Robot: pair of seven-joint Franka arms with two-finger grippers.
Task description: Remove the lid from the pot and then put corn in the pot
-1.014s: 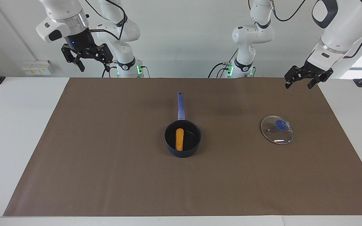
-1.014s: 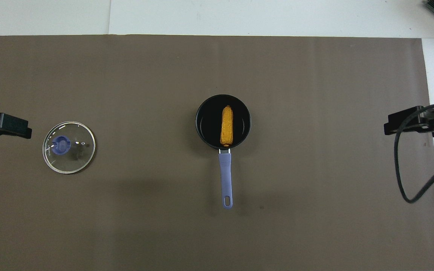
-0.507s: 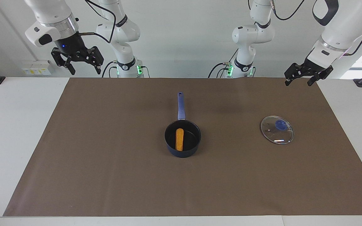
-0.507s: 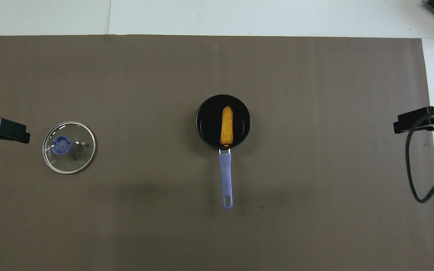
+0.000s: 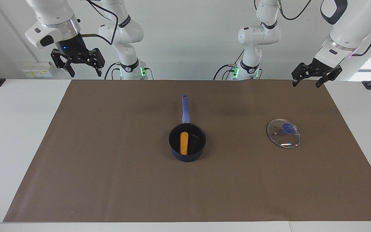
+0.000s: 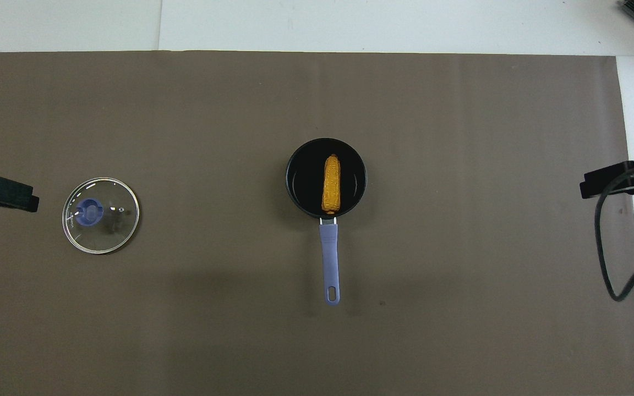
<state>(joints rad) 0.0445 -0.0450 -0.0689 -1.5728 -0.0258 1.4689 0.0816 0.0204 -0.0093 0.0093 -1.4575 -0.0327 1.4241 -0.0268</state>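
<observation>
The dark blue pot stands mid-table with its long handle pointing toward the robots; in the overhead view its rim shows. The orange-yellow corn lies inside it, also seen from overhead. The glass lid with its blue knob lies flat on the mat toward the left arm's end, apart from the pot, and shows from overhead too. My left gripper is open and empty, raised over the mat's edge. My right gripper is open and empty, raised over the right arm's end.
A brown mat covers most of the white table. A black cable hangs from the right arm over the mat's edge.
The right gripper has drawn slightly away from the pot toward its own end of the table. The left gripper has drawn back slightly. Pot, corn and lid have not moved.
</observation>
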